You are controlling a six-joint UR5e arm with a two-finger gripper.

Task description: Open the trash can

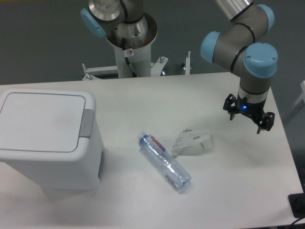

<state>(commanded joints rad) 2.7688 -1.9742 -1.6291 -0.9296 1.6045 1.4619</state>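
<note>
The trash can (47, 143) is a big white boxy bin on the left side of the table. Its flat lid (40, 120) lies down shut, and a grey push tab (86, 122) sits on the lid's right edge. My gripper (249, 116) hangs over the right part of the table, far to the right of the bin. It points downward, open, with its black fingers (231, 106) spread and nothing between them.
A clear plastic bottle (164, 162) with a blue cap lies on its side mid-table. A crumpled white wrapper (193, 142) rests just right of it. The arm's base column (128, 47) stands at the table's back edge.
</note>
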